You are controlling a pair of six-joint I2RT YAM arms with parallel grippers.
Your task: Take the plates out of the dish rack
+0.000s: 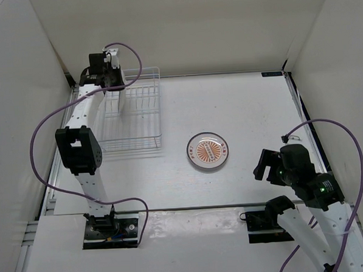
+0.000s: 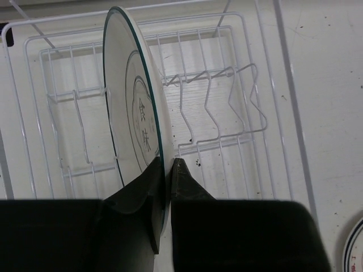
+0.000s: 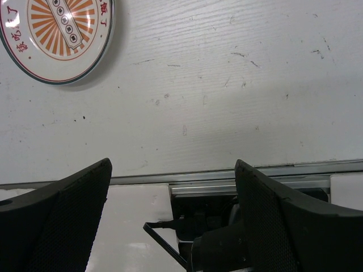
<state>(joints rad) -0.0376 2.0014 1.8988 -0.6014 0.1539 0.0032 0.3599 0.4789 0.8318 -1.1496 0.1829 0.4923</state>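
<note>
In the dish rack [image 2: 238, 73], at the far left of the table [image 1: 259, 107], one plate [image 2: 133, 124] is standing on edge among the wire dividers, and we are pinching its rim with the left gripper [image 2: 168, 170], one finger on each face. We are gripping the rim because, in our judgement, only that edge is reachable while the dividers are holding the plate upright. A second plate [image 1: 207, 151] is lying flat, face up, on the open table, well apart from the rack. The right gripper [image 3: 172, 167] is hovering spread wide near the front edge, holding nothing.
</note>
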